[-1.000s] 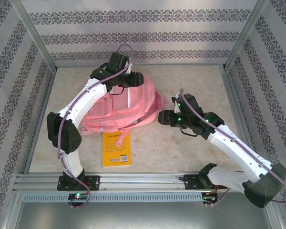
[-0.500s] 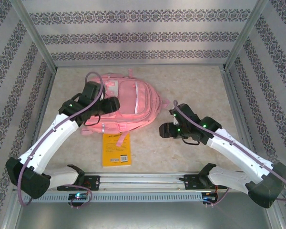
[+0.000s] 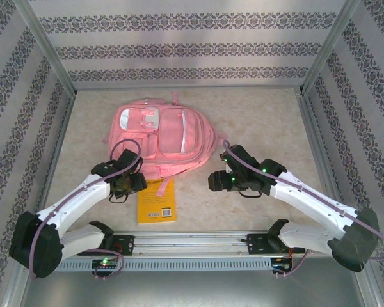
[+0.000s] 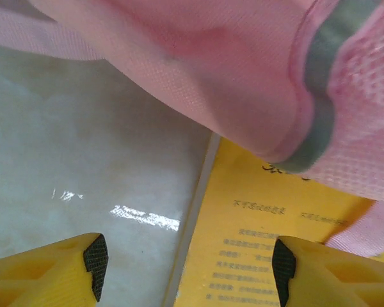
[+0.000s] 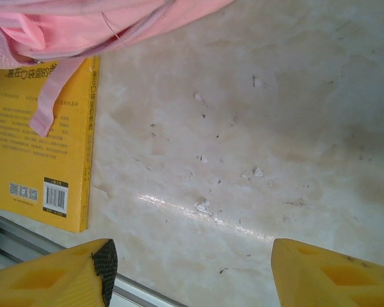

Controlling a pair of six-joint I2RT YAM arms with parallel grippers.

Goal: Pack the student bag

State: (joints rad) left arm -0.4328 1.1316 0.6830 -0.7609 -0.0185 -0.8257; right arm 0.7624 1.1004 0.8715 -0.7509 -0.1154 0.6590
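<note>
The student bag lies flat on the table, front pockets up, and both grippers are near its near edge.

The top view gives the whole bag in the middle of the table, with a yellow book whose far end goes under the bag's near edge. The left wrist view shows closely the pink fabric and a grey strip lying over the book's printed cover. The right wrist view shows the book's barcode and a pink strap across the cover. The left arm is folded low, its forearm reaching to the bag's near left corner. The left gripper has wide jaws with nothing between them. The right arm stretches leftward, and the right gripper, apart from the bag, is also wide and empty.
</note>
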